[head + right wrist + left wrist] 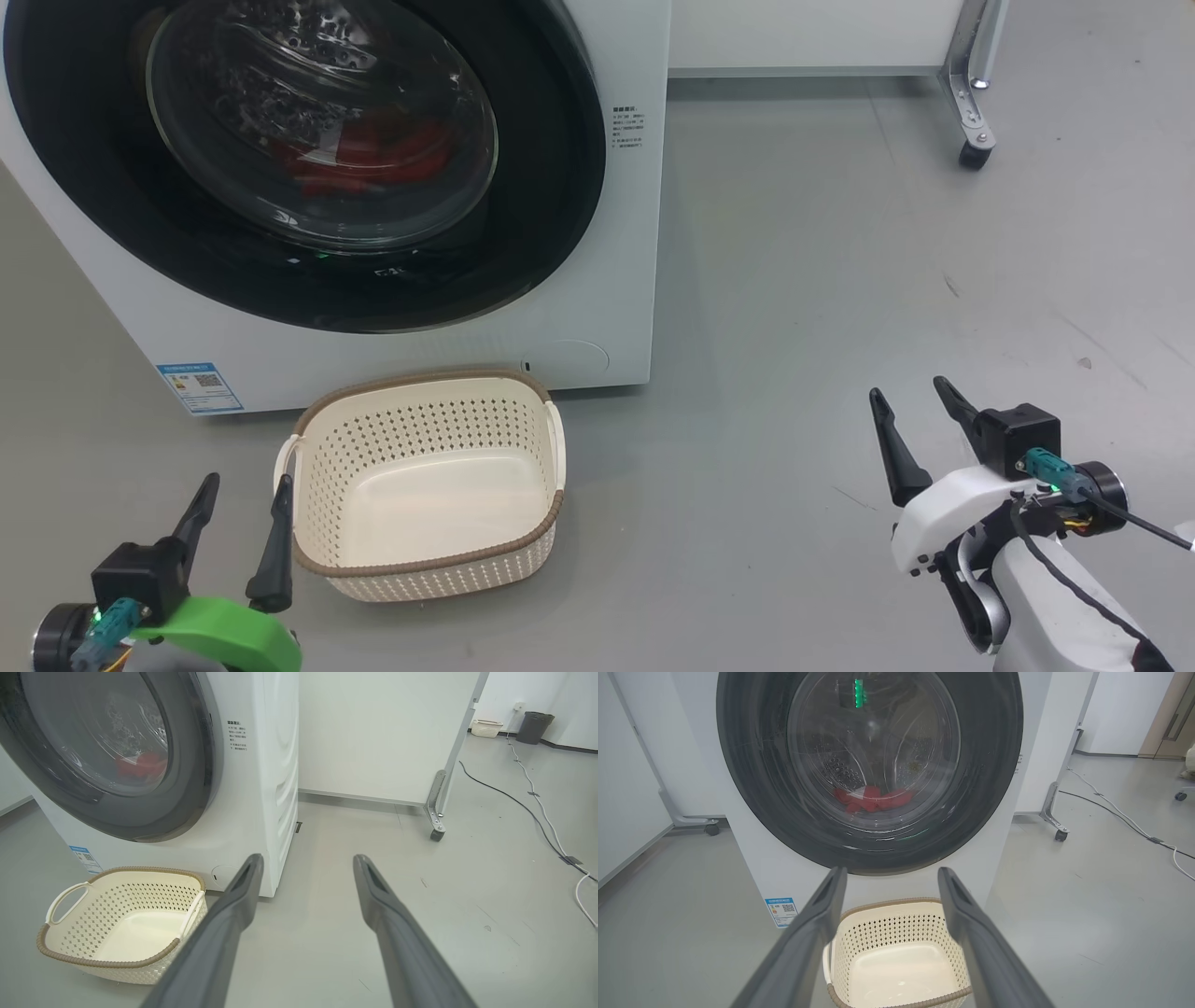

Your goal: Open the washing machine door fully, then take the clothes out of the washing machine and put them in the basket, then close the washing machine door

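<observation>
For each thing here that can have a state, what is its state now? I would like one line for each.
washing machine door, shut
clothes, inside the drum, behind the door glass
basket, upright on the floor before the machine, empty
left gripper, open, holding nothing
right gripper, open, holding nothing

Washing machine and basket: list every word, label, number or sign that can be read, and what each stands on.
Nothing reads legibly.
Blue sticker, lower left of the washing machine front: QR code and small print, too small to read.
Printed text block, front panel right of the washing machine door: several lines, too small to read.
Basket: no lettering seen.
</observation>
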Controlling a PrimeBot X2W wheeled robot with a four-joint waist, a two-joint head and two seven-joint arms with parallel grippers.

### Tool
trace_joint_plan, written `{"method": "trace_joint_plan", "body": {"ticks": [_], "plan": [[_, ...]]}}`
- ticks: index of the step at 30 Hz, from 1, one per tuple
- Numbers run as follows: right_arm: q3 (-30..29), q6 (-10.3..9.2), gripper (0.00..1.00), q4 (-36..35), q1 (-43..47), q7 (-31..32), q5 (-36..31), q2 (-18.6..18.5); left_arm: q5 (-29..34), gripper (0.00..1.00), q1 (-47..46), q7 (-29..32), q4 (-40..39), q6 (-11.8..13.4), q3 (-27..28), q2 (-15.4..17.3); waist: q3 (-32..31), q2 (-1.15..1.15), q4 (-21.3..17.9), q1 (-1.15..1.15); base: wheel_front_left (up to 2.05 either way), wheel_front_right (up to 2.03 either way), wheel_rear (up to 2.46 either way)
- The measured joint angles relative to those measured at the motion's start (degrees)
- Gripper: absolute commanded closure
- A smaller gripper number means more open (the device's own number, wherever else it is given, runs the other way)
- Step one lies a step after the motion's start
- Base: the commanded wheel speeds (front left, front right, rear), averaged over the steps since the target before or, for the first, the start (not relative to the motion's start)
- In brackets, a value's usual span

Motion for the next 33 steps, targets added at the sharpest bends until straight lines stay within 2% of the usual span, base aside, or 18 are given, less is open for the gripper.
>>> {"method": "trace_joint_plan", "body": {"ticks": [19, 31, 32, 33], "plan": [[-1.9, -0.13, 0.00, -1.7, 0.0, 0.0, 0.1, 0.7, 1.1, 0.00, 0.1, 0.0, 0.0, -0.1, 1.8, -1.6, -0.2, 0.00, 0.1, 0.00, 0.00, 0.00, 0.00], [-4.7, -0.13, 0.00, -5.8, -1.5, -0.1, 0.3, 1.9, 1.5, 0.00, 0.1, 0.0, -0.7, -0.3, 1.9, -2.4, 3.1, 0.00, 0.4, 0.00, 0.00, 0.00, 0.00], [-5.1, -0.13, 0.05, -6.3, -2.1, -0.1, 0.5, 2.0, 1.5, 0.00, 0.1, 0.0, -0.8, -0.3, 1.9, -2.5, 3.6, 0.00, 0.4, 0.00, 0.00, 0.00, 0.00], [-6.0, -0.13, 0.49, -6.9, -2.6, -0.1, 1.0, 2.4, 1.5, 0.00, 0.1, 0.0, -0.9, -0.4, 1.8, -2.5, 4.0, 0.00, 0.5, 0.00, 0.00, 0.00, 0.00]]}}
